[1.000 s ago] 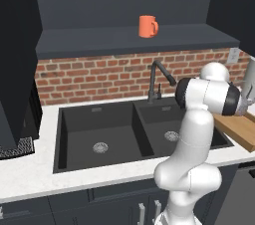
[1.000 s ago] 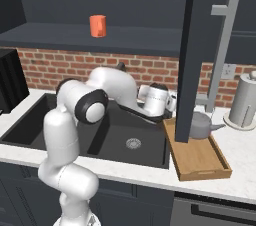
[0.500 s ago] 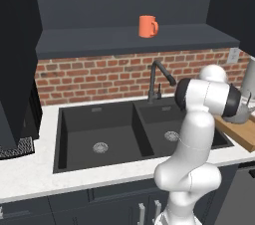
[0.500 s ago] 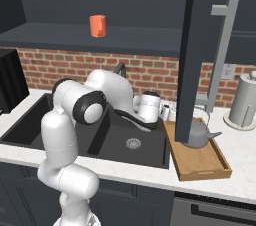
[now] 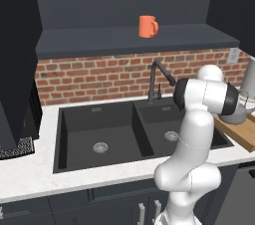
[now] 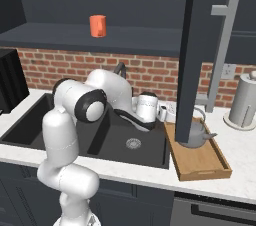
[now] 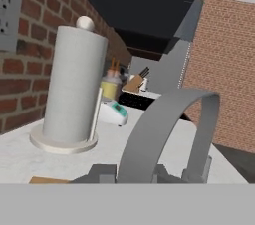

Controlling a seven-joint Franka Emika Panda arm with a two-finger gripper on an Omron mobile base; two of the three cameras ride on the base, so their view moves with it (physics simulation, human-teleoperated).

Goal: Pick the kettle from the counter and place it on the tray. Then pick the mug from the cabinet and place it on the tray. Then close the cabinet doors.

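Grey kettle [image 6: 196,135] seated on the wooden tray [image 6: 205,162], toward its back end, partly hidden by the edge of the open cabinet door [image 6: 192,55]; arched handle [image 7: 167,134] looming close in the hand view, with a sliver of tray wood low at the left. Claw's fingers apart with the kettle's handle between them, beside the door edge, fingertips themselves hard to make out. Tray lying on the white tabletop [image 6: 240,180] right of the black double sink [image 6: 127,142], its near end reaching toward the front edge. Orange mug [image 6: 97,25] upright on the cabinet shelf [image 6: 75,35] above the brick wall, handle to the right in the left base view. Long silver bar handle [image 6: 221,52] on the open door. Tall pale paper-towel roll [image 7: 73,92] standing near the wall behind the tray, beside an outlet [image 6: 228,71].
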